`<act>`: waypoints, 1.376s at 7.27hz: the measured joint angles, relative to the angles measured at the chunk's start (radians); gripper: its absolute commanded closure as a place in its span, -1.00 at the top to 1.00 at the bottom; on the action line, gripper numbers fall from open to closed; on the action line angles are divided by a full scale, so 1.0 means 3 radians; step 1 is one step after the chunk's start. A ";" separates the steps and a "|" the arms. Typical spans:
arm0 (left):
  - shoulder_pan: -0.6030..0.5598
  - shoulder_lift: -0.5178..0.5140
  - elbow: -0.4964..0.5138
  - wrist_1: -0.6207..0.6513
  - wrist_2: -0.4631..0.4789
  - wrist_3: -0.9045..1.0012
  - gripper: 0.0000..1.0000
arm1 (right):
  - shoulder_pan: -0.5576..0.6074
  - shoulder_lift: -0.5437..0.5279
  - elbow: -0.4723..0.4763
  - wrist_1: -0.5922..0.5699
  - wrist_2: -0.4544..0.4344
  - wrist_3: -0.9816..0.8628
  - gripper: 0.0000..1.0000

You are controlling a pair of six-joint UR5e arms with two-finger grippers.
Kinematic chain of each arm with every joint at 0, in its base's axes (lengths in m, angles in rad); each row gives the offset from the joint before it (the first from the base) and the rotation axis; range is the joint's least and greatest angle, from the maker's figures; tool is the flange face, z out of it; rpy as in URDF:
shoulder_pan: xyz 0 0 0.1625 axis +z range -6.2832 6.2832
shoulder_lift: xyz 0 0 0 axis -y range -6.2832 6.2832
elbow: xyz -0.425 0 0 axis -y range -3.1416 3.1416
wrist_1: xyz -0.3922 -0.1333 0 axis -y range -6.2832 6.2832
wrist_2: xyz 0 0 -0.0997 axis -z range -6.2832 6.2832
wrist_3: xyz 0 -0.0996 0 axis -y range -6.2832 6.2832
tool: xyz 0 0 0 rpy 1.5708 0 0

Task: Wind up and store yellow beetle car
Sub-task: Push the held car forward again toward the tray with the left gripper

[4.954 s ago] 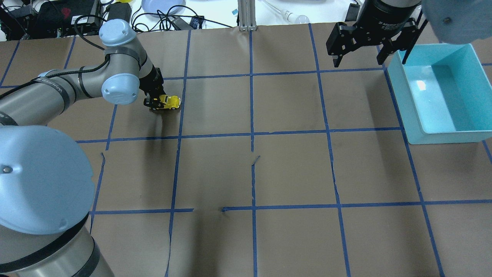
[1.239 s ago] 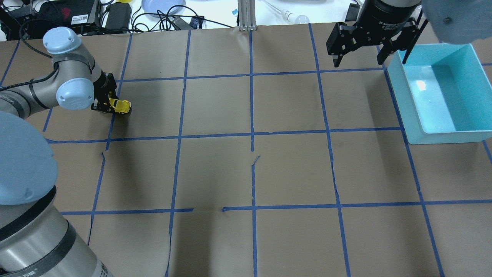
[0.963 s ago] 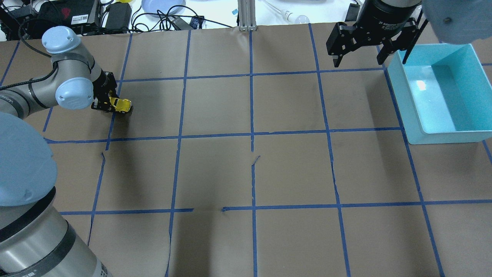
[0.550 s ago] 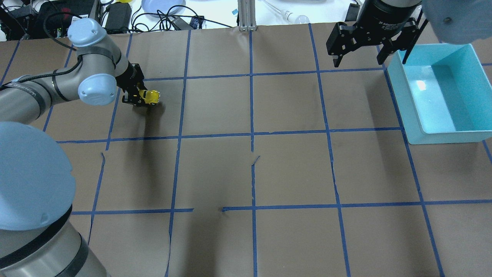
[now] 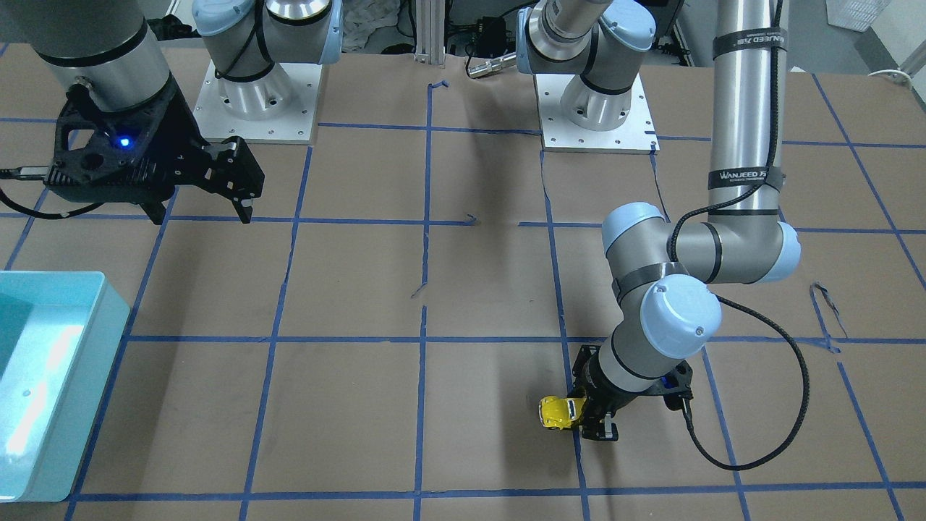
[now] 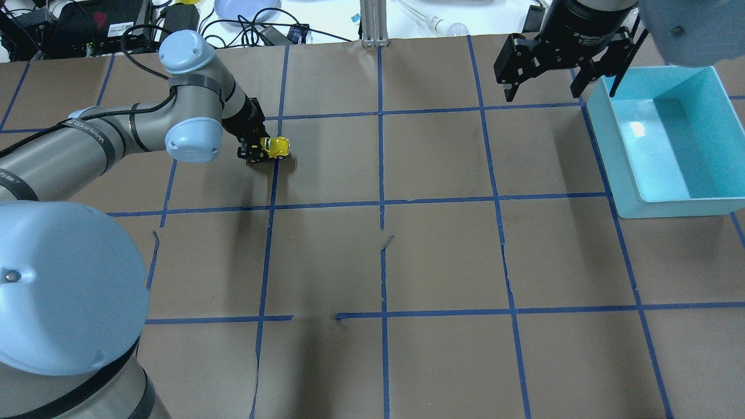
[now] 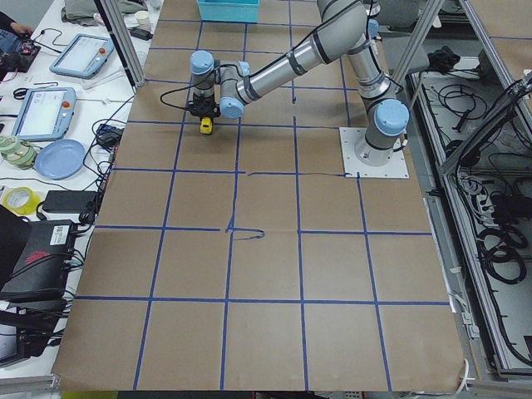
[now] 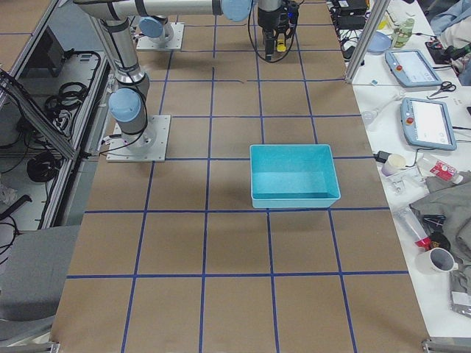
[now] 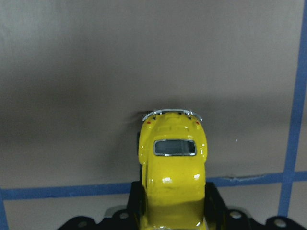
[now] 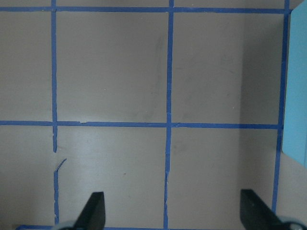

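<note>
Your counter (image 6: 442,256) is brown paper under a blue tape grid, and the teal bin (image 6: 669,208) sits at its right end, well apart from the action. That looks like the storage spot. Your left arm (image 6: 105,134) reaches low over the far-left squares. The left jaws pinch the yellow beetle car (image 6: 276,147) by its flanks, down at the paper beside a tape line, probably so the wheels can drag and load the spring. The right arm (image 6: 588,23) hangs just beside the bin, right jaws spread wide with nothing between them.
</note>
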 measured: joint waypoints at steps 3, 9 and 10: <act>-0.0044 -0.0020 -0.0003 -0.0023 0.0051 -0.0075 -1.00 | 0.0002 -0.0002 0.0000 0.0000 0.0000 0.0000 1.00; 0.0007 -0.0059 0.0053 -0.0020 0.0402 0.0223 -1.00 | 0.0001 -0.0002 0.0000 0.0000 0.0000 0.0000 1.00; 0.0039 -0.0058 0.0062 -0.0021 0.0428 0.0263 -1.00 | -0.0001 -0.0002 0.0000 0.0000 0.0000 0.0000 1.00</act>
